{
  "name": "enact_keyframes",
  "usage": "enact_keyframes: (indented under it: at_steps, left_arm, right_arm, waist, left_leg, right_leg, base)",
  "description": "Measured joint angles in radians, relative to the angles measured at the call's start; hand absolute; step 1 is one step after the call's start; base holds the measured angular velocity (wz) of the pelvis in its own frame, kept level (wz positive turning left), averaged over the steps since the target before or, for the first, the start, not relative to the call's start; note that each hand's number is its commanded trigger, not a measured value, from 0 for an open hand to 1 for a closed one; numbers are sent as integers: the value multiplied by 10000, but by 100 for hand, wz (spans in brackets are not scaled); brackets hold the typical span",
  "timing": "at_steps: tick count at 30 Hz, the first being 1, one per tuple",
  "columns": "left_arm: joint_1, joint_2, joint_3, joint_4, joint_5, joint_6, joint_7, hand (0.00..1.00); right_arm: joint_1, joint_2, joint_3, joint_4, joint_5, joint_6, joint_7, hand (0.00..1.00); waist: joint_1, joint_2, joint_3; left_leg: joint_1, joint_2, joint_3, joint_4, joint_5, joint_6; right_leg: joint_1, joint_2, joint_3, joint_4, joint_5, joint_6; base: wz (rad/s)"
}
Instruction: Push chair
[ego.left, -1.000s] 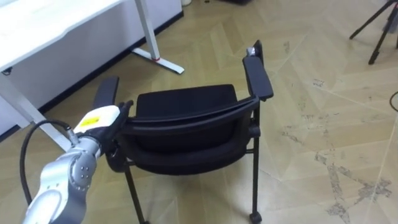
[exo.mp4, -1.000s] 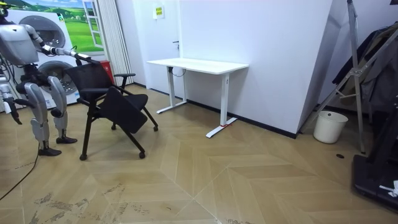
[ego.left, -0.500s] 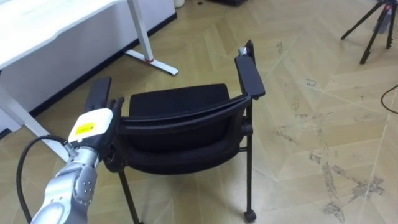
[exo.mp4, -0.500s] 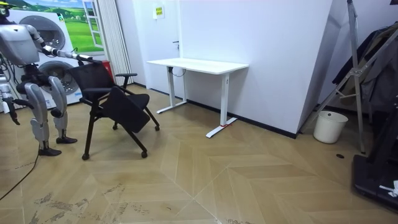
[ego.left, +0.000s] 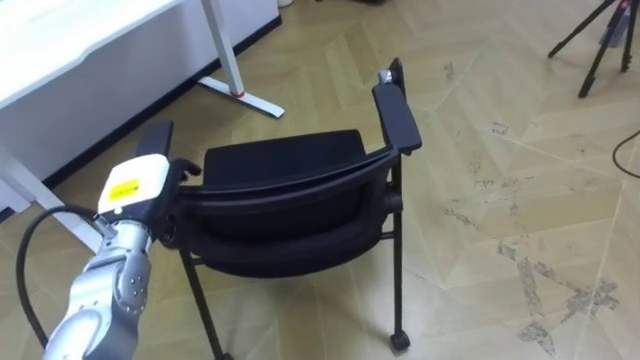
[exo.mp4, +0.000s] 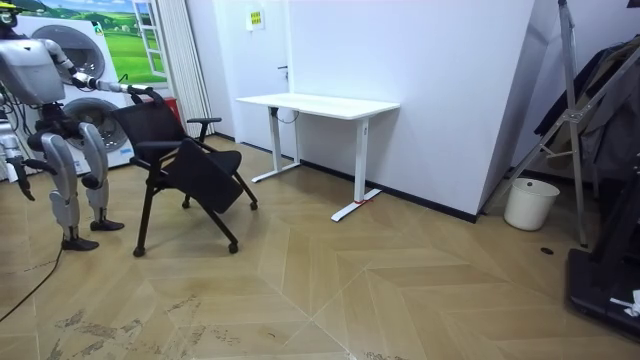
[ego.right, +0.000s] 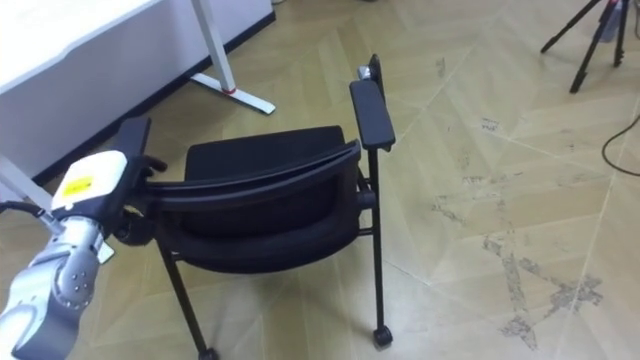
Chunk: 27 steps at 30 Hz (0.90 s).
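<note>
A black chair (ego.left: 290, 160) with armrests and small wheels stands on the wooden floor right before me, its backrest (ego.left: 290, 190) towards me. My left hand (ego.left: 135, 190) lies at the left end of the backrest's top edge, with its dark fingers (ego.left: 180, 167) curled over it. In the room view I stand behind the chair (exo.mp4: 185, 165) at the room view's left, left arm stretched out to the backrest. My right hand (exo.mp4: 22, 190) hangs at my side, too small to read.
A white desk (ego.left: 80, 40) on white legs stands ahead on the left, its foot (ego.left: 245, 95) just beyond the chair. A tripod (ego.left: 600, 30) stands at the far right. In the room view a white bin (exo.mp4: 530, 203) sits by the wall.
The chair has rolled a little forward, away from me and towards the desk, with my left hand staying on the backrest. The eye view has shifted slightly.
</note>
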Motion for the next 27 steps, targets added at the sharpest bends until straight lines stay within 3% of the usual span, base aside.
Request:
enact_keyframes:
  at_steps: [4,8,10,21,27]
  left_arm:
    - [23,-47,-15,171,-30,-106,29,100]
    - [29,211,-382,294,39,-407,163,100]
    - [33,203,-406,303,40,-466,189,100]
    - [24,357,-569,394,29,-612,231,100]
    - [-32,406,-548,332,33,-683,229,100]
  right_arm:
    - [-6,13,5,1,27,-11,12,0]
    - [-14,18,17,5,40,-33,20,0]
    - [-17,20,17,6,42,-34,21,0]
    - [-24,20,236,20,86,-34,267,0]
    - [-20,24,250,27,63,-34,364,0]
  waist:
    - [-49,98,7]
    - [-47,216,33]
    - [-44,222,36]
    - [-25,112,55]
    - [66,4,119]
  left_leg:
    - [23,0,9,-14,0,0]
    - [58,1,10,-91,0,0]
    - [87,4,8,-122,0,0]
    - [160,6,71,-137,0,0]
    - [153,8,95,-135,0,0]
  right_leg:
    - [6,-1,-29,-7,0,0]
    - [23,-2,-29,-9,-1,1]
    - [34,-2,-28,-9,-1,1]
    - [89,-5,-32,-3,-1,2]
    - [85,-5,-41,-9,-2,3]
  base:
    - [2]
    - [0]
    - [0]
    - [0]
    - [0]
